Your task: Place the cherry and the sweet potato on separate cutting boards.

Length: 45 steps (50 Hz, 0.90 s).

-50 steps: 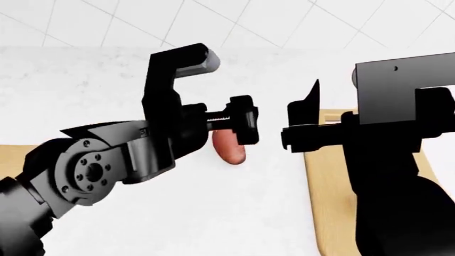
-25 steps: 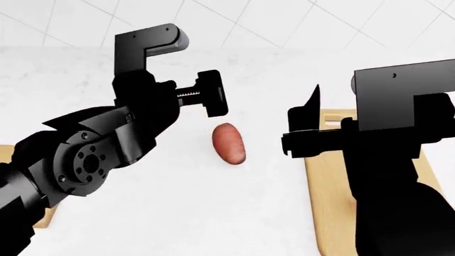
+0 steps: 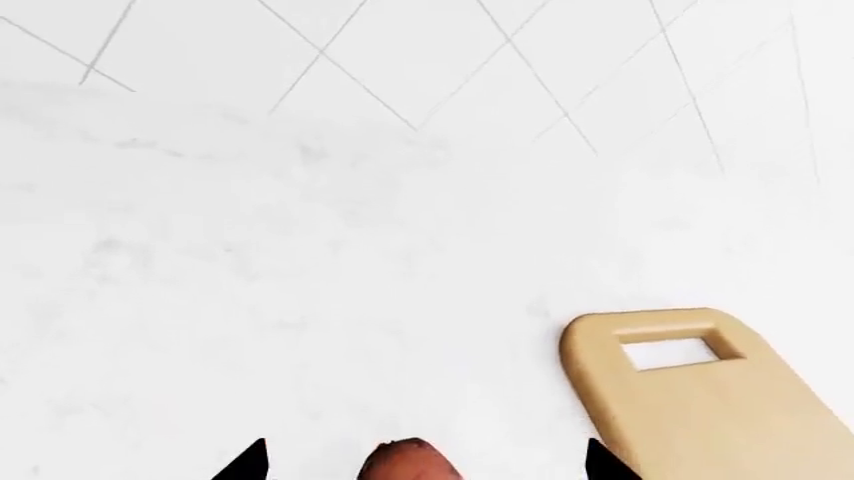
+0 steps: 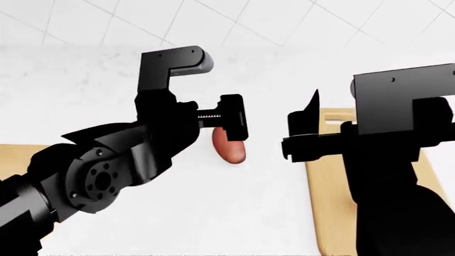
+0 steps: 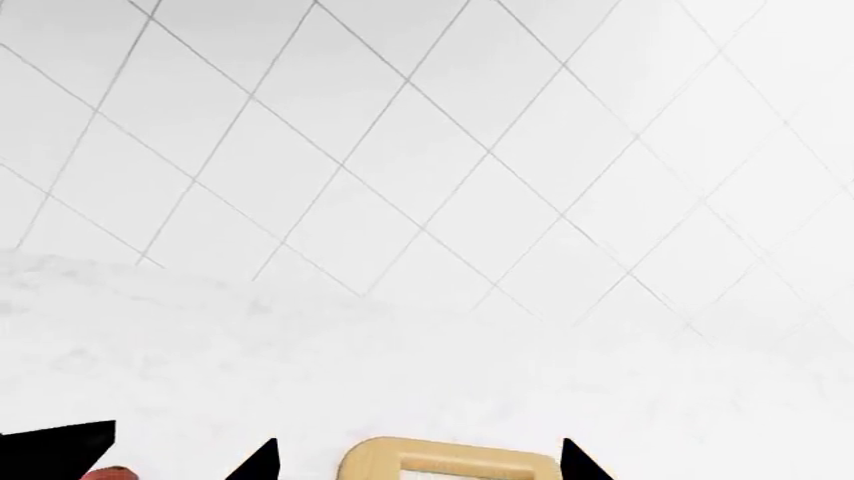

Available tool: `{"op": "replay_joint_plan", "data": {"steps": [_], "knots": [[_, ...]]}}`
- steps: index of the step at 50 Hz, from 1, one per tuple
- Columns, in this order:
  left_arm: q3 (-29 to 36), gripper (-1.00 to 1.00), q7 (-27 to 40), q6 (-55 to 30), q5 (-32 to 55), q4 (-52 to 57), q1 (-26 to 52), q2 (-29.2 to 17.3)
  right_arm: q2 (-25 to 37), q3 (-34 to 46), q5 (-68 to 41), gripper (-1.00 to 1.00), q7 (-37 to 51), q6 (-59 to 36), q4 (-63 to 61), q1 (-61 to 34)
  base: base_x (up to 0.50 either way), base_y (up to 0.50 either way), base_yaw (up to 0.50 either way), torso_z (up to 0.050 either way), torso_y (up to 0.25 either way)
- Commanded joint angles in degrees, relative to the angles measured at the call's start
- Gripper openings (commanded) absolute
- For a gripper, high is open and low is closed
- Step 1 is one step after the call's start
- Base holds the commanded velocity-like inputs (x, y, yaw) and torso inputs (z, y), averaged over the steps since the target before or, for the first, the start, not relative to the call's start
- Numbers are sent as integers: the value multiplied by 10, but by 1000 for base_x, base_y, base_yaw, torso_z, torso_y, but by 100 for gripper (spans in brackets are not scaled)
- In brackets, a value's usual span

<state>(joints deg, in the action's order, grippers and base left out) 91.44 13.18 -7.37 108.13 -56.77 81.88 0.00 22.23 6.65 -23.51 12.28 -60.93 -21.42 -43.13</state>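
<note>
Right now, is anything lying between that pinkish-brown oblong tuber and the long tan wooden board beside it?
Nothing visible does. The sweet potato lies on bare white counter, and the round-cornered cutting board sits apart from it. Only the right gripper hangs above that gap. The left gripper straddles the tuber.

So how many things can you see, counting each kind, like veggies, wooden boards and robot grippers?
Sweet potato: 1
Cutting boards: 2, the round-cornered board under the right arm and a board edge behind the left arm
Grippers: 2, the left gripper and the right gripper
Cherry: 0 in view
Total: 5
</note>
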Motion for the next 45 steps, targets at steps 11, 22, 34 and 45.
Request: {"op": "replay_joint_plan", "data": {"steps": [11, 22, 34, 45], "knots": [[-1, 100, 8, -3, -6, 21, -18, 0, 4, -4, -6, 100, 0, 4, -3, 12, 0, 0, 0, 13, -178], [-1, 100, -5, -20, -18, 29, -17, 0, 2, 2, -5, 100, 0, 12, 1, 15, 0, 0, 0, 14, -162], [-3, 100, -9, -59, -26, 38, -13, 0, 3, -1, -7, 100, 0, 21, 3, 25, 0, 0, 0, 7, -54], [-4, -100, 4, -48, -28, 51, 4, 0, 3, -6, -11, 100, 2, 19, -2, 25, 0, 0, 0, 0, 0]]}}
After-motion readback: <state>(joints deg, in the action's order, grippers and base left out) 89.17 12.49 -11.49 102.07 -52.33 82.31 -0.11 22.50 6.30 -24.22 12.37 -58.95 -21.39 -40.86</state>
